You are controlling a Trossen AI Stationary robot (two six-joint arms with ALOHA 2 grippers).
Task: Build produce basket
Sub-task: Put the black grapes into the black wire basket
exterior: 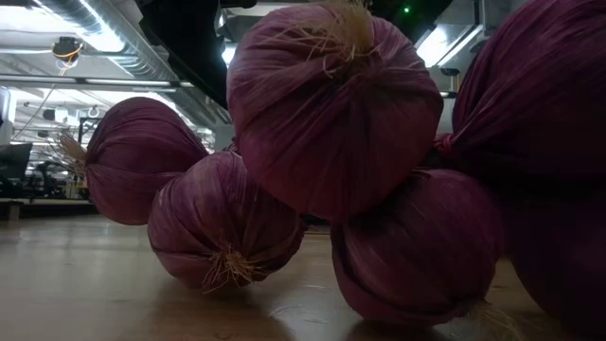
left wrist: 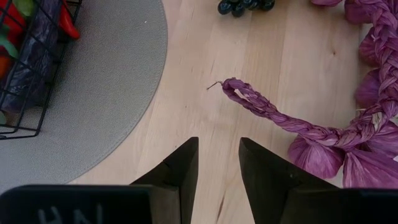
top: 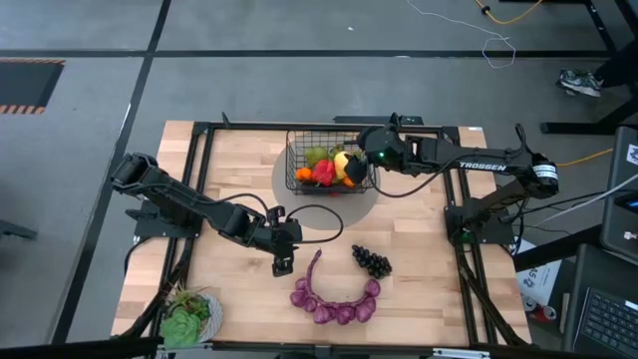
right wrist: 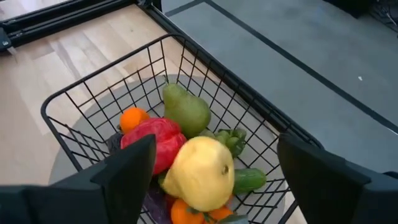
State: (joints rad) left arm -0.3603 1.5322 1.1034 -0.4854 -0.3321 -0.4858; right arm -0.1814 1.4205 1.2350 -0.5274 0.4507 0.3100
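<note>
Resting atop the other produce in the basket (right wrist: 81, 99) on the table's far side, the yellow pear (right wrist: 200, 171) looks smooth, rigid and light, best pinched across its broad belly. Directly above it, the right gripper (right wrist: 214, 165) gapes wide and holds nothing. Nearer, the left gripper (left wrist: 217, 168), partly parted and empty, hovers near the limp purple string (left wrist: 280, 115), easiest taken by its braided tail.

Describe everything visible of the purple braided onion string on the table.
The purple onion string lies flat on the bare wood, outside the basket, in a curve: a run of round, papery, purple-red bulbs with dry root tufts, joined by a plaited stalk that tapers to a thin frayed tip. That tip points past the left gripper, which is open, close to it and not touching. The dark grapes sit beside the string, apart from it. Nothing rests on it.
</note>
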